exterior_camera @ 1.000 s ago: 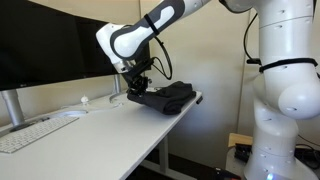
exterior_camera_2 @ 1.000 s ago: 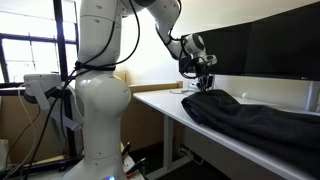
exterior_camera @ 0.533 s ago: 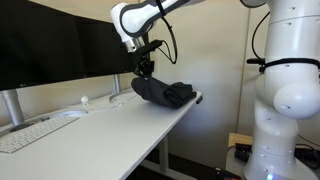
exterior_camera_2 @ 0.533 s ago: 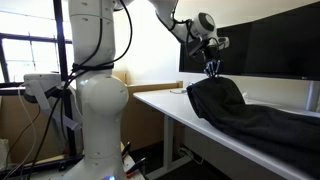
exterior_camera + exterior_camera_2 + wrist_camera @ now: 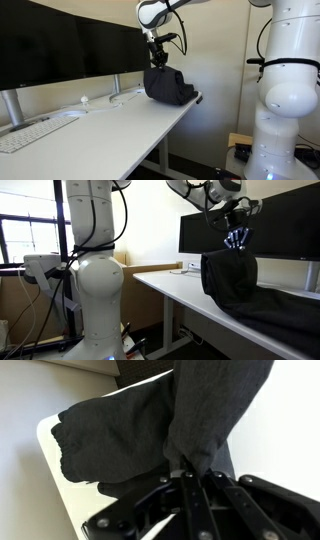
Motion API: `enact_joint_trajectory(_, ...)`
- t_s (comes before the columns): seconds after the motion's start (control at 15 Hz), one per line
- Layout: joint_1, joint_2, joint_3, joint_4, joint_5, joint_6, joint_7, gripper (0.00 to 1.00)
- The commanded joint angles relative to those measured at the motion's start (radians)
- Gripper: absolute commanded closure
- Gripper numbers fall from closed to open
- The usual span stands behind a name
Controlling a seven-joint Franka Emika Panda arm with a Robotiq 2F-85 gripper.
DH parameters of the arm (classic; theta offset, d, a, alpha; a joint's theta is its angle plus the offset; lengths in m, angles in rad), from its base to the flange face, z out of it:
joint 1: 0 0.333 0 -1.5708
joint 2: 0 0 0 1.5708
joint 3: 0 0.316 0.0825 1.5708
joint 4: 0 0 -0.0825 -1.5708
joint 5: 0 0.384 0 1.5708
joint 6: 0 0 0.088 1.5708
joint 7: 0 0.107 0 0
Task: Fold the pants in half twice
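Pincer [image 5: 154, 63]: clamped on an edge of the pants [image 5: 167, 88] and held high above the tabletop [image 5: 100, 128].
Pants: upper part hung from the pincer, the remainder lying at one end of the tabletop.
Step judged: a fold in hand.
Advised: the lifted edge is to be carried across over the lying part, kept taut, lowered edge to edge onto the tabletop, and only then released.

exterior views: opposite desk [image 5: 100, 125] ends, mid-range, both showing pants [image 5: 168, 88] | wrist: close, looking along gripper [image 5: 190, 478]
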Motion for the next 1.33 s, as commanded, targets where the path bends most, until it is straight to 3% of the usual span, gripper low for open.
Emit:
enact_joint_trajectory(0.0,-0.066,0.019,-0.050,0.068,0.044,-0.046,-0.131,0.94)
enact_joint_trajectory(0.33,-0.147,0.083,-0.133,0.181,0.113,-0.092,-0.273,0.94)
enact_joint_trajectory(0.53,-0.154,0.108,-0.133,0.232,0.135,-0.135,-0.318,0.95)
enact_joint_trajectory(1.27,0.043,0.111,0.089,0.326,0.167,-0.289,-0.277,0.94)
